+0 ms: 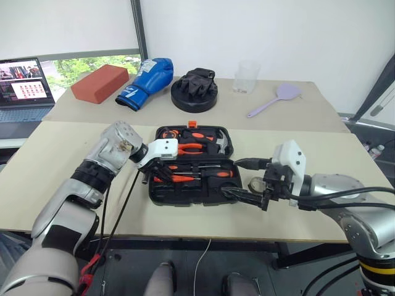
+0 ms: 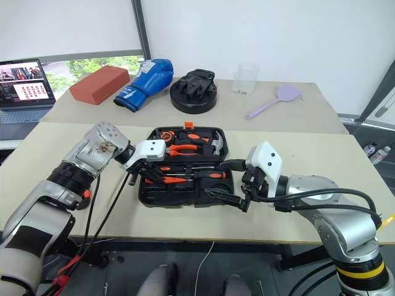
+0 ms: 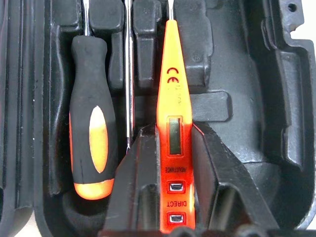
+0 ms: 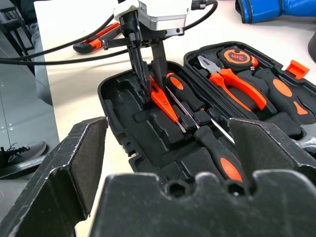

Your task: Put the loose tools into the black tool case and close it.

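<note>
The black tool case lies open on the near table. Its far half holds orange-handled pliers and a hammer. My left gripper reaches down into the near half at its left end, open. Its fingers stand close on either side of the slim orange tester screwdriver, which lies in its recess. Two orange-and-black screwdrivers lie in recesses beside it. A utility knife lies on the table left of the case. My right gripper hovers open over the case's right end, empty. A small tape roll sits just right of the case.
On the far table are a red brick, a blue boxing glove, a round black disc with gloves, a clear cup and a purple spatula. A laptop stands at the far left.
</note>
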{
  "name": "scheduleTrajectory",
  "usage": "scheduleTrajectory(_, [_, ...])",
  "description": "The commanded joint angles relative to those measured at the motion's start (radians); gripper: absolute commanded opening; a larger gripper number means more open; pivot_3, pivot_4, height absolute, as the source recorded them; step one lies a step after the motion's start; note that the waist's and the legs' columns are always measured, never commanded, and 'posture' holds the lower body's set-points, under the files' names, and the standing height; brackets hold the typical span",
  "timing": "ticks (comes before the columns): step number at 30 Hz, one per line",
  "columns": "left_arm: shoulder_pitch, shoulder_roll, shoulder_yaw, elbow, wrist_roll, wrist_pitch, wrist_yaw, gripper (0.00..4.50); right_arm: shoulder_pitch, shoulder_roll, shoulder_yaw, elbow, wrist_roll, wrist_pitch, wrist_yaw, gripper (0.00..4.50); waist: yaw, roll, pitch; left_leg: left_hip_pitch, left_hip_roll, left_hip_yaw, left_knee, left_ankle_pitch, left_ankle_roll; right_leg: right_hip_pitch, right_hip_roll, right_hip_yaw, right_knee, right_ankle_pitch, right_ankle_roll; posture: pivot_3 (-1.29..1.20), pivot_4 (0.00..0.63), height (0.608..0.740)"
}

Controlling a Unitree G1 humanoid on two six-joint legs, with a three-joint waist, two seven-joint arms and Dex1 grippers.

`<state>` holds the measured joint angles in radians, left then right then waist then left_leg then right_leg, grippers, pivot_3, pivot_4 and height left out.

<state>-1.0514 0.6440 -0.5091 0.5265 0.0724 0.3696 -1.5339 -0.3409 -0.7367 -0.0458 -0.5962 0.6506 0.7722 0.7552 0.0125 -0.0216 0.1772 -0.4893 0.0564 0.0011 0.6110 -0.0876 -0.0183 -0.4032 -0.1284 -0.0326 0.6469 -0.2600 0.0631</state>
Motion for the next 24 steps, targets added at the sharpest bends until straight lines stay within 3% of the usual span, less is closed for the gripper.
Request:
scheduleTrajectory(1, [0.0,0.029,0.088,-0.095,-0.078,0.05,-0.048,2.94,-0.016,0.008,-0.014,-0.012,0.013,-0.016,-0.005,4.5,0.0,0.0,0.0,0.0,0.0,0.0,0.0,0.0,0.0,0.0,0.0,0.0,0.0,0.0,0.0,0.0,0.15,0.735])
scheduleTrajectory(2, [0.011,0.05,0.113,-0.137,-0.144,0.083,-0.065,3.34,-0.014,0.01,-0.015,-0.012,0.016,-0.015,-0.005,4.5,0.0,0.0,0.0,0.0,0.0,0.0,0.0,0.0,0.0,0.0,0.0,0.0,0.0,0.0,-0.001,0.0,0.15,0.735])
scheduleTrajectory(4, [0.042,0.105,0.14,-0.206,-0.255,0.138,-0.081,3.34,-0.012,0.014,-0.017,-0.013,0.02,-0.012,-0.004,4.5,-0.005,0.0,0.0,-0.001,0.0,0.0,0.0,0.0,0.0,-0.001,0.0,0.0,0.0,0.001,-0.002,0.0,0.15,0.735])
scheduleTrajectory(6, [0.09,0.125,0.18,-0.207,-0.257,0.119,-0.071,3.34,-0.008,0.015,-0.017,-0.014,0.021,-0.012,-0.001,4.5,-0.008,0.0,0.0,-0.001,0.0,0.0,0.0,0.0,0.0,-0.001,0.0,0.001,0.0,0.003,-0.005,0.0,0.15,0.735])
scheduleTrajectory(10, [0.178,0.08,0.302,-0.148,-0.278,0.072,0.069,2.26,-0.004,0.018,-0.013,-0.012,0.018,-0.016,0.003,4.5,-0.006,0.001,0.0,0.002,0.0,0.0,-0.001,0.0,0.0,0.001,0.001,0.001,0.001,0.002,-0.004,0.0,0.15,0.735])
scheduleTrajectory(15, [0.289,0.008,0.399,-0.158,-0.311,0.024,0.19,0.18,-0.013,0.022,-0.008,0.0,0.017,-0.015,0.009,4.5,0.005,0.0,0.0,0.001,0.0,0.0,0.002,0.001,0.0,0.001,0.001,0.001,0.0,0.001,0.001,0.0,0.15,0.735])
scheduleTrajectory(24, [0.377,-0.053,0.39,-0.142,-0.254,-0.144,0.306,0.03,-0.024,0.02,0.001,0.013,0.019,-0.011,0.02,4.5,0.004,0.0,0.0,0.001,0.0,0.0,0.002,0.001,0.0,0.001,0.001,0.002,0.0,0.007,-0.006,0.0,0.15,0.735])
